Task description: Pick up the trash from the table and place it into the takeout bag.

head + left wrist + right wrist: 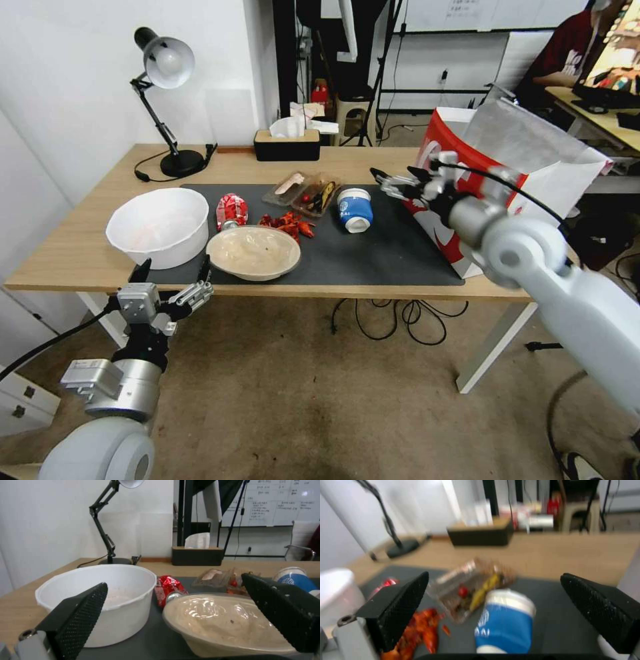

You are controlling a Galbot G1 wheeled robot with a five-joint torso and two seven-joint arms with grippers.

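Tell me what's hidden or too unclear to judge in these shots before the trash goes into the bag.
- Takeout bag interior: head view, hidden by its own wall and the right arm.
- Clear tray contents: right wrist view, motion-blurred; small in the head view.
- Blue-white tub lettering: blurred, running out of sight round the tub's side.
- White bowl bottom: left wrist view, partly hidden by a left claw finger.

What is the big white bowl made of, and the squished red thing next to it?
The big white bowl looks like thin matte plastic or foam: its wall is smooth and slightly see-through at the rim. The squished red thing seems to be a metal can: it is shiny, dented, with a silvery end showing in the left wrist view.
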